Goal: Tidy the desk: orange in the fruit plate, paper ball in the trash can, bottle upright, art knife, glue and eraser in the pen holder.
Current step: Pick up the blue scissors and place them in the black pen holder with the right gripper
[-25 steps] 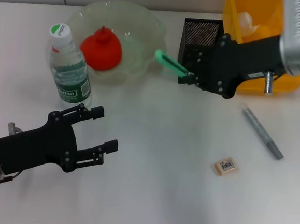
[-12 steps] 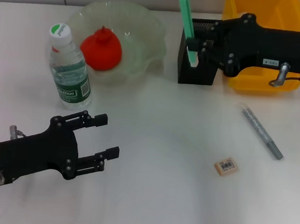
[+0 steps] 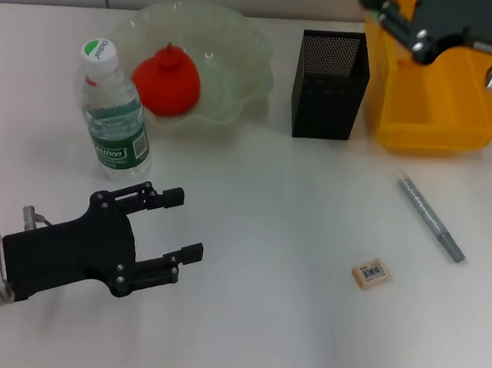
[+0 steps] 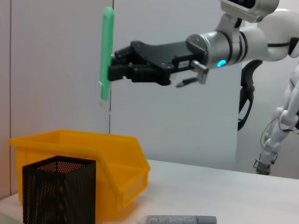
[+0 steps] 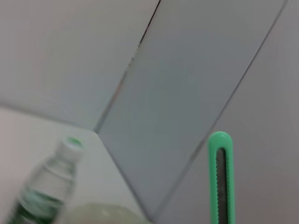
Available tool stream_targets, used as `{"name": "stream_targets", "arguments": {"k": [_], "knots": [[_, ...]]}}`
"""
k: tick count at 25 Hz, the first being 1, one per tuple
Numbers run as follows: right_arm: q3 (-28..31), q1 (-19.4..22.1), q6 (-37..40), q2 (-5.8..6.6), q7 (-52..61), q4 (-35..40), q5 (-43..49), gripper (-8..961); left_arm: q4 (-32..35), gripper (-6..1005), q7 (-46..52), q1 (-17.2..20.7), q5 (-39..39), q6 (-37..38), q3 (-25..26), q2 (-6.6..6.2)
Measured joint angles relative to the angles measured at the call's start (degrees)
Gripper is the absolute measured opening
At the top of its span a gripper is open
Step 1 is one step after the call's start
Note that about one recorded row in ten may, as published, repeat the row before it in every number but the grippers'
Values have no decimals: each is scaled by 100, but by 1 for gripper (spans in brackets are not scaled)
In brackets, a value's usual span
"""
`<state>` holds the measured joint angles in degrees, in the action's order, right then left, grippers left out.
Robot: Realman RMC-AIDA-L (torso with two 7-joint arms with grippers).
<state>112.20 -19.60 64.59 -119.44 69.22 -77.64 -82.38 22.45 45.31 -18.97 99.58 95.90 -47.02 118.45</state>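
Observation:
My right gripper (image 4: 112,65) is shut on the green art knife (image 4: 107,51) and holds it upright, high above the black mesh pen holder (image 3: 330,71). In the head view only part of that gripper (image 3: 387,12) shows at the top edge and the knife is out of view. The knife also shows in the right wrist view (image 5: 219,177). The orange (image 3: 166,80) lies in the glass fruit plate (image 3: 239,56). The bottle (image 3: 111,114) stands upright. A grey glue stick (image 3: 429,217) and the eraser (image 3: 370,273) lie on the table. My left gripper (image 3: 170,225) is open and empty, near the front left. The paper ball is not in sight.
The yellow bin (image 3: 435,105) stands right of the pen holder, partly under my right arm. It and the pen holder (image 4: 58,189) also show in the left wrist view, with the glue stick (image 4: 180,219) in front.
My right gripper has lifted the green knife from beside the pen holder, turned it upright and raised it past the head view's top. My left gripper has drifted slightly right.

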Motion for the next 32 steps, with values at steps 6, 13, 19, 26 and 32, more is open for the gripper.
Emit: {"name": "stream_targets", "arguments": {"k": [6, 13, 19, 26, 32], "knots": [[-277, 72, -786, 35, -1452, -321, 840, 162, -12, 717, -451, 11, -30, -45, 40, 2], [-1306, 231, -2414, 12, -3303, -143, 1810, 162, -12, 717, -817, -18, -35, -99, 30, 2], [-2186, 183, -3938, 21, -4517, 233, 2491, 161, -88, 717, -606, -86, -19, -290, 43, -14], [-2935, 188, -5046, 20, -6044, 292, 2524, 161, -85, 717, -666, -89, -21, -303, 41, -12], [-3374, 184, -5721, 16, -6617, 473, 3025, 161, -83, 717, -677, -89, -24, -347, 30, -7]]}}
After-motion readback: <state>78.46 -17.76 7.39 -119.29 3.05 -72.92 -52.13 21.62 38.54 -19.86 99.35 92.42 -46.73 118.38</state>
